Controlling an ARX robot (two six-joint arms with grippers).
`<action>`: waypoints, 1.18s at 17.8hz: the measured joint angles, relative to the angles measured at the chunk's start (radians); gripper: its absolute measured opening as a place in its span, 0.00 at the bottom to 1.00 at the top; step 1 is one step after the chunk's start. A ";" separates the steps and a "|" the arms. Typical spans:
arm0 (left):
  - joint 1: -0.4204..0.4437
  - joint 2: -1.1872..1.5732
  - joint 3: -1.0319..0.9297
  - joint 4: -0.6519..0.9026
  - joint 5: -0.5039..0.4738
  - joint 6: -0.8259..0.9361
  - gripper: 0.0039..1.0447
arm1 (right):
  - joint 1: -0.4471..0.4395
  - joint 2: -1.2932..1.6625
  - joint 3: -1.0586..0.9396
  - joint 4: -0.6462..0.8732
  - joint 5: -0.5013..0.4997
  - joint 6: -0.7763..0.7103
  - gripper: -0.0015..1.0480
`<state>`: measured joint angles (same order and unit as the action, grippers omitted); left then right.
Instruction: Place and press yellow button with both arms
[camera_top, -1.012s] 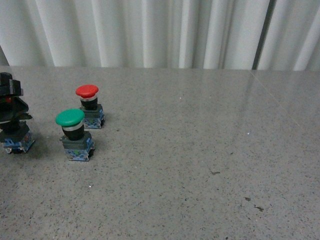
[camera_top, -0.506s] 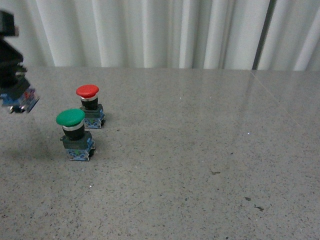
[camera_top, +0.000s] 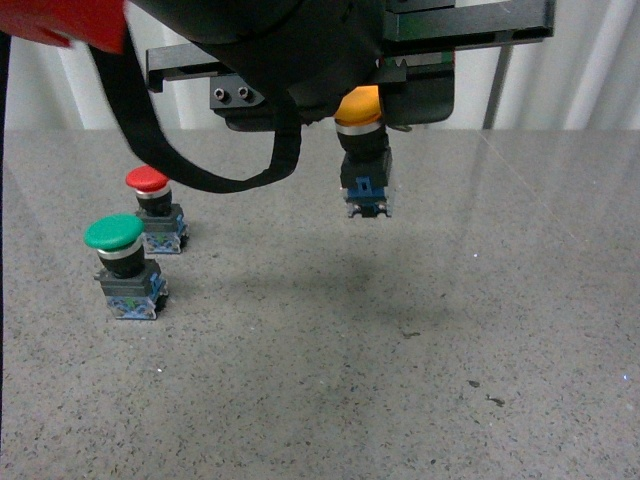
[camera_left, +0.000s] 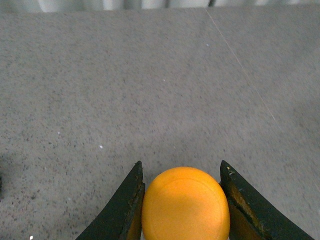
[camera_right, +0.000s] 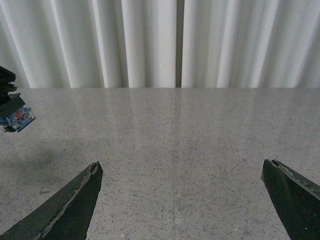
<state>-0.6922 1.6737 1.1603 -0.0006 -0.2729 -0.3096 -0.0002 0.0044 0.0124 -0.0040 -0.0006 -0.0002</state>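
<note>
The yellow button hangs in the air above the middle of the grey table, its orange-yellow cap up and its blue-grey base down. My left gripper is shut on the cap's sides. In the left wrist view the round cap fills the gap between the black fingers of the left gripper. My right gripper is open over bare table and does not show in the front view. Its wrist view catches the button's base at the far left edge.
A green-capped button and a red-capped button stand on the table at the left. The left arm's black body, its red block and a hanging black cable fill the top of the front view. White curtains close the back.
The left arm has lifted the yellow button off the table at the far left and carried it rightward to above the table's middle. The green and red buttons stand as before.
</note>
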 joint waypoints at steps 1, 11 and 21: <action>-0.006 0.030 0.016 0.006 -0.034 -0.021 0.36 | 0.000 0.000 0.000 0.000 0.000 0.000 0.94; -0.028 0.161 0.051 0.010 -0.166 -0.127 0.36 | 0.000 0.000 0.000 0.000 0.000 0.000 0.94; 0.035 0.154 -0.052 0.058 -0.093 -0.066 0.36 | 0.000 0.000 0.000 0.000 0.000 0.000 0.94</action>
<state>-0.6567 1.8282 1.1084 0.0574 -0.3664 -0.3752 -0.0002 0.0044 0.0124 -0.0044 -0.0006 -0.0002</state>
